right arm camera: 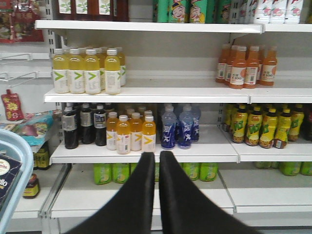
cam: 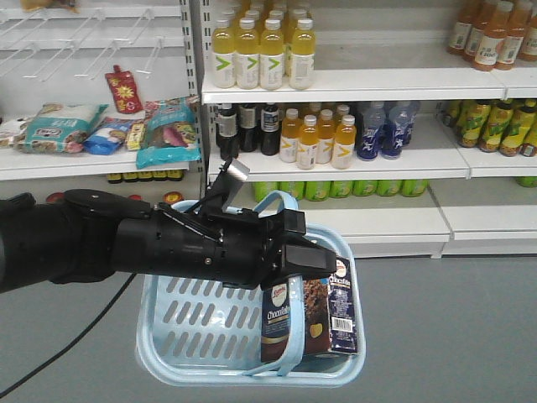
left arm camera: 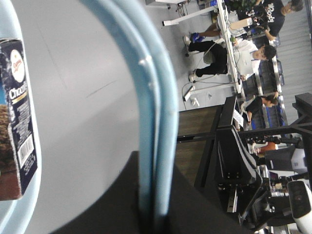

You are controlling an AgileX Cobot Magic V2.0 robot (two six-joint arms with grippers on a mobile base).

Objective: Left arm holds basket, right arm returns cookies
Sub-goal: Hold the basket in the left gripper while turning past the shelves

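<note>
The light blue basket (cam: 197, 323) hangs in front of the shelves, above the grey floor. My left arm (cam: 193, 243), with its silver tab (cam: 238, 170), reaches in from the left. My left gripper (cam: 294, 259) is shut on both loop handles (left arm camera: 155, 97), which run between its jaws in the left wrist view, where the gripper (left arm camera: 155, 165) also shows. The navy cookies box (cam: 309, 323) stands upright in the basket's right end; it also shows in the left wrist view (left arm camera: 18, 122). My right gripper (right arm camera: 157, 156) is shut and empty, facing the drink shelves. The basket rim (right arm camera: 17, 146) and a corner of the box (right arm camera: 7, 178) lie at its left edge.
White store shelves carry yellow drink bottles (cam: 260, 54), orange bottles (right arm camera: 246, 66), blue bottles (right arm camera: 178, 126), green bottles (right arm camera: 112, 171) and snack bags (cam: 164, 130). A low white shelf board (right arm camera: 97, 197) lies just past the right fingertips. People at desks (left arm camera: 229, 44) and black equipment (left arm camera: 243, 165) are behind.
</note>
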